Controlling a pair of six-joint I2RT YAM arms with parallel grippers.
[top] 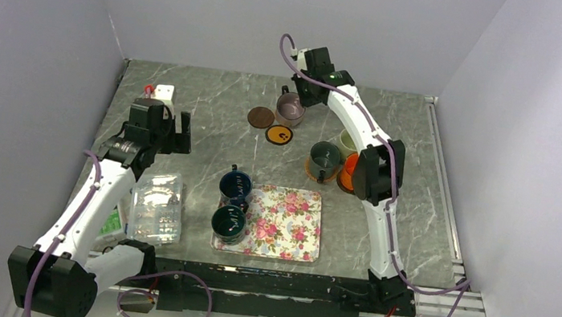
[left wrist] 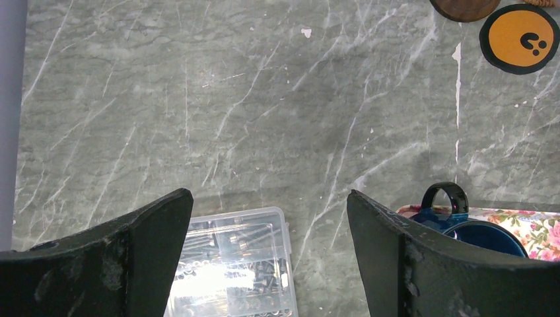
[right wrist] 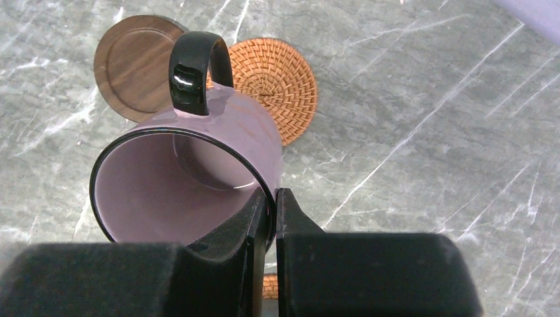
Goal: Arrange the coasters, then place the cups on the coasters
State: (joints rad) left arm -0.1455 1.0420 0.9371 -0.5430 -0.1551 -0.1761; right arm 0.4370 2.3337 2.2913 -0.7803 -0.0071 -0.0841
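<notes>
At table's far middle | right gripper [right wrist: 271, 211] clamped on mauve cup [right wrist: 198, 152] rim, handle about a quarter turn from grip | woven coaster [right wrist: 284, 72] beneath, showing beyond cup | left gripper [left wrist: 267, 205] spread wide, well apart.

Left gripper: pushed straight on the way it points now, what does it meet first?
The open left gripper would probably meet bare grey marble tabletop, between the clear plastic compartment box and navy blue mug; depth unclear.

The black-handled cup [right wrist: 241, 129] is mauve, the wooden coaster [right wrist: 132, 63] dark brown, the woven coaster [right wrist: 277, 72] tan, the table [right wrist: 429, 132] grey veined marble.
</notes>
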